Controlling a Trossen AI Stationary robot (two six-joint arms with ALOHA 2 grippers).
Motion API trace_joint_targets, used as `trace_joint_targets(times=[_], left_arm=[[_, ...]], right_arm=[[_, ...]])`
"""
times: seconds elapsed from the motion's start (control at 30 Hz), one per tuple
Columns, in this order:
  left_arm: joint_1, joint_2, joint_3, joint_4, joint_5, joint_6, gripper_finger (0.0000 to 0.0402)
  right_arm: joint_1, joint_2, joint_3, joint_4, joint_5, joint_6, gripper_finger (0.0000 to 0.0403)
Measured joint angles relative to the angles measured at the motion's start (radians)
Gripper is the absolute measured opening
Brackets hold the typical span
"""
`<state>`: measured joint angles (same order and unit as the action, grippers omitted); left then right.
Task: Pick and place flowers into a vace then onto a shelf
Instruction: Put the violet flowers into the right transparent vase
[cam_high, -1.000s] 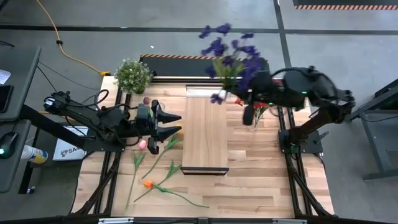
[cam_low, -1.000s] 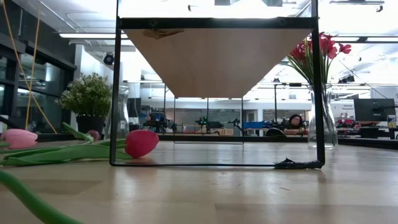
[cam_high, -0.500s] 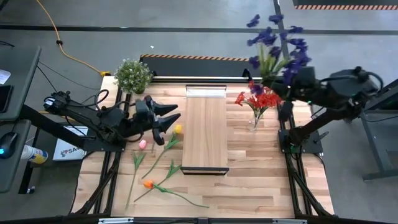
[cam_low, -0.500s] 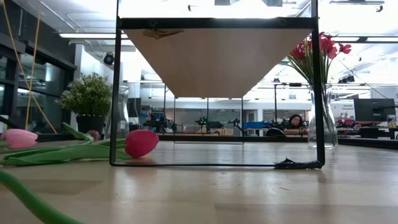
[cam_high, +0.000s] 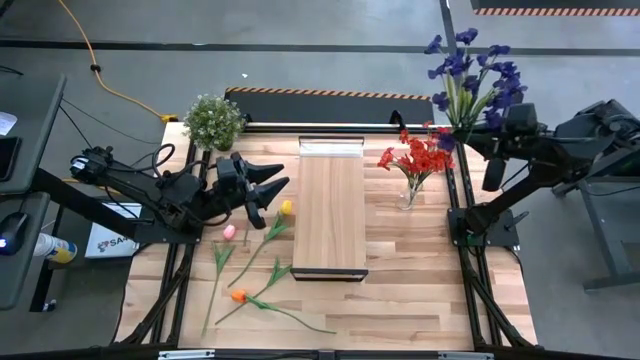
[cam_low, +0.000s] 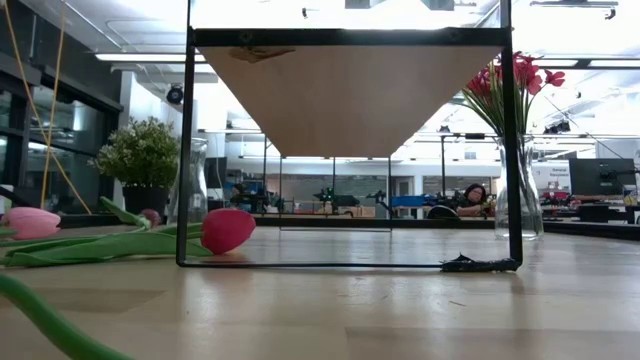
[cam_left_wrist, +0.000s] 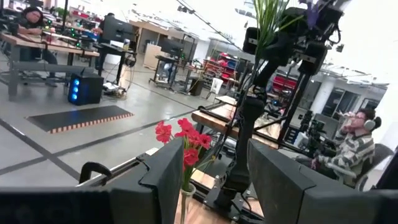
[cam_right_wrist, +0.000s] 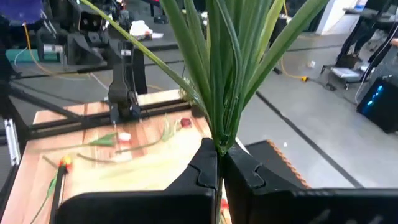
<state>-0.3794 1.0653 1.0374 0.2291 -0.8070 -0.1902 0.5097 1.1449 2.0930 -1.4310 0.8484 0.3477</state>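
My right gripper is shut on a bunch of purple flowers with long green leaves, held high just past the table's right far corner. Red flowers stand in a glass vase right of the shelf. Loose flowers lie flat on the table left of the shelf: a yellow one, a pink one and an orange one. My left gripper hovers open above them, with nothing between its fingers, pointing toward the shelf. My right gripper pinches the bunch's green stems between its two fingers, near their lower end. The fingers come about level from the table's right side and lie across the stems. The bunch stands upright above the fingers, lifted clear of the table.
A bushy potted plant stands at the far left corner, with an empty glass vase near it. The shelf's dark frame legs stand mid-table. A seated person shows in the room beyond the right side.
My right gripper has carried the purple bunch from above the shelf's far end toward the table's right edge, past the red flowers' vase, keeping it upright. My left gripper has stayed in place and swung its fingers a little toward the far edge.
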Motion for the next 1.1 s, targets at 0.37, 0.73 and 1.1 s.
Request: trace_joint_targets(times=[0.37,0.73,1.1], left_arm=[[0.000,0.000,0.000,0.000,0.000,-0.055,0.0211],[0.000,0.021,0.000,0.002,0.003,-0.085,0.0211],[0.000,0.099,0.000,0.013,-0.023,-0.122,0.0211]], right_arm=[[0.004,-0.062,-0.001,-0.139,-0.073,0.041,0.0000],[0.004,-0.182,-0.001,-0.140,-0.138,-0.001,0.0000],[0.002,-0.350,-0.100,-0.140,-0.202,-0.034,0.0000]])
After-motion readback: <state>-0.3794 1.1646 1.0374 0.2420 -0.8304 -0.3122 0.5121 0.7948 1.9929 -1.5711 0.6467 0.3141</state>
